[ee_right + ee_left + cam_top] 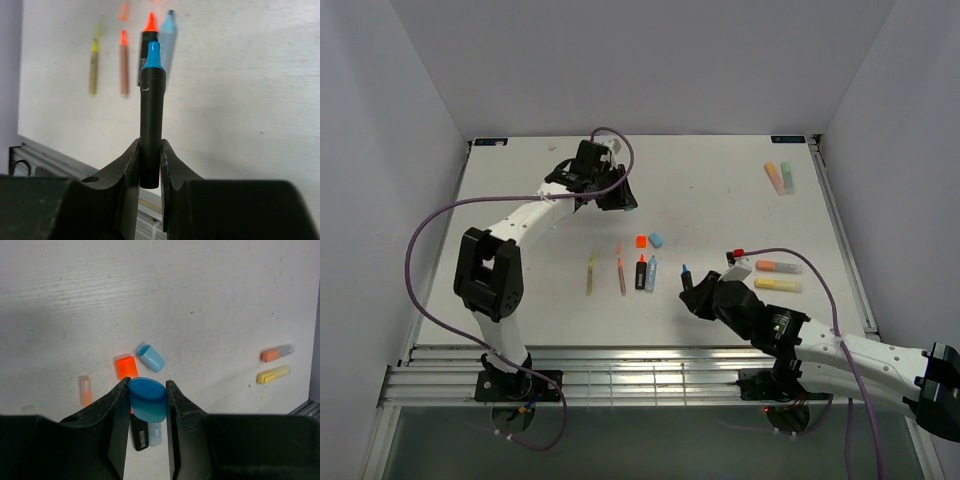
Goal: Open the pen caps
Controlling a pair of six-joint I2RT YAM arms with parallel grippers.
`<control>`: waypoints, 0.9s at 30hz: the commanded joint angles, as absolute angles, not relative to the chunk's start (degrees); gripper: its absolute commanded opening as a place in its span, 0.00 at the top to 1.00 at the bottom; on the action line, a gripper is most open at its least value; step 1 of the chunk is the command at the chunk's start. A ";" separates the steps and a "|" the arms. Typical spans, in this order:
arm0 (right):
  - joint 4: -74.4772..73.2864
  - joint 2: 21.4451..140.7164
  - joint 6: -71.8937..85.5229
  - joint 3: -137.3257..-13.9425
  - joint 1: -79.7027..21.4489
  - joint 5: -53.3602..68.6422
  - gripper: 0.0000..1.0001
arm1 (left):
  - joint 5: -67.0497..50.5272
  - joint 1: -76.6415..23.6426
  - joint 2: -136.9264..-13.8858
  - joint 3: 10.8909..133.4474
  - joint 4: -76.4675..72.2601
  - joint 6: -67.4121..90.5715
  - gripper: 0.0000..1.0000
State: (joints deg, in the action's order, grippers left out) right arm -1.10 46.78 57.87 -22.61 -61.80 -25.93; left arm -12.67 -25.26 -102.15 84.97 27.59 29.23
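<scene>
– Risks from above?
– The right gripper [692,290], near the front edge of the desk [720,190], is clamped on a black pen [685,272] with its blue tip bare. I'd judge that a tilt could smear ink on the desk. The left gripper [612,188], toward the far-left corner, hides most of the blue cap it carries in this view. Two capped highlighters [778,266] by the right edge are not yet opened.
– And the left wrist camera?
– There the gripper pinches a blue cap [147,401] by its rounded sides, above the desk. A loose squeeze could let it pop out and roll into the orange cap [126,367] and pale blue cap [151,358] lying below. Two pens beneath are half covered by the cap and the gripper's fingers.
– Right wrist?
– The pen stands between closed jaws, held low at its tail, so it may swing. Its bottom end shows between the fingers, and the uncapped pens [124,65] behind it are blurred.
</scene>
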 commanded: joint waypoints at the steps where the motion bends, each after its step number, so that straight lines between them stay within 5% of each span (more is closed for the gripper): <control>1: -8.96 44.39 62.92 -19.70 -59.95 -31.82 0.92 | -17.23 -27.76 -105.11 89.11 29.44 26.98 1.00; 15: -11.86 37.09 63.98 -14.50 -58.71 -31.81 0.92 | 2.70 -37.88 -118.47 98.96 33.30 41.65 1.00; 27: -12.13 37.18 63.37 -14.77 -58.71 -31.46 0.92 | 6.94 -41.75 -132.18 111.79 40.69 45.70 1.00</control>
State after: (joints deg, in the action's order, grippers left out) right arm -12.12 37.23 62.78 -15.07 -58.85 -29.32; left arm 4.93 -41.17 -131.68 108.79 37.50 44.03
